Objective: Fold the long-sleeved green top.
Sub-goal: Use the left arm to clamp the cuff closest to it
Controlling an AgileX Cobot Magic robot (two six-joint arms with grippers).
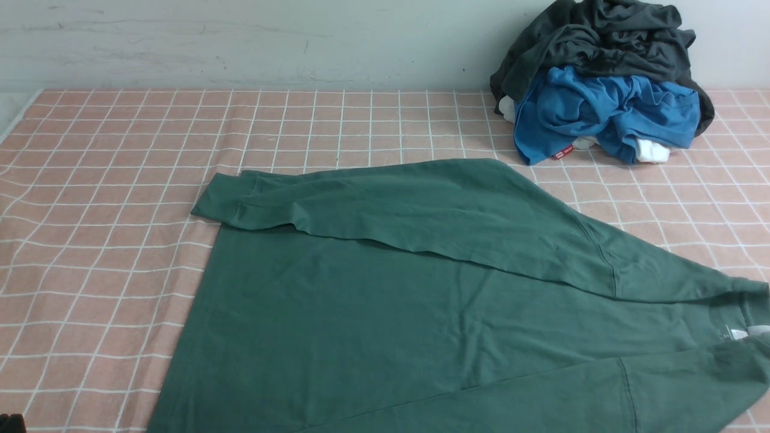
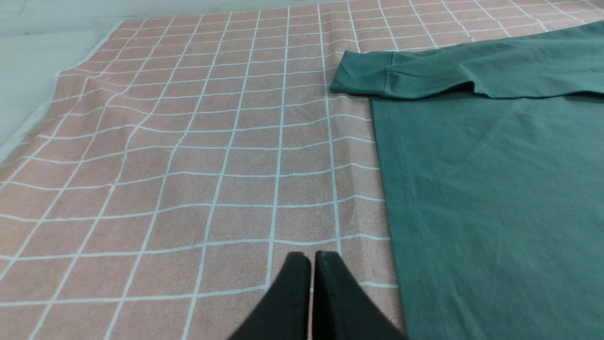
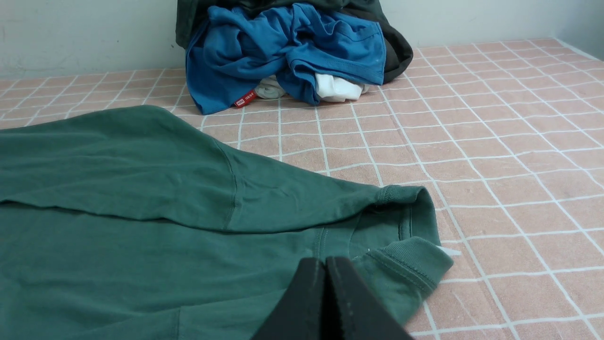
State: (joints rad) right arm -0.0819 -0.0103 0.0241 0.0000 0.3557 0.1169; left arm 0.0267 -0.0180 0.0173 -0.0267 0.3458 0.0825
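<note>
The checked counter [image 1: 90,180] carries the green top [image 1: 391,313] spread flat for folding; its far sleeve [image 1: 373,204] lies across the body, which reads as a first fold; left pincer [image 2: 311,257] closed, empty, beside the hem [image 2: 401,189]; right pincer [image 3: 325,264] closed near the collar [image 3: 410,264], held above the cloth.

Open checked cloth [image 1: 90,240] left of the green top [image 1: 421,288]; clothes pile [image 1: 601,84] far right against the wall [image 1: 240,42].
</note>
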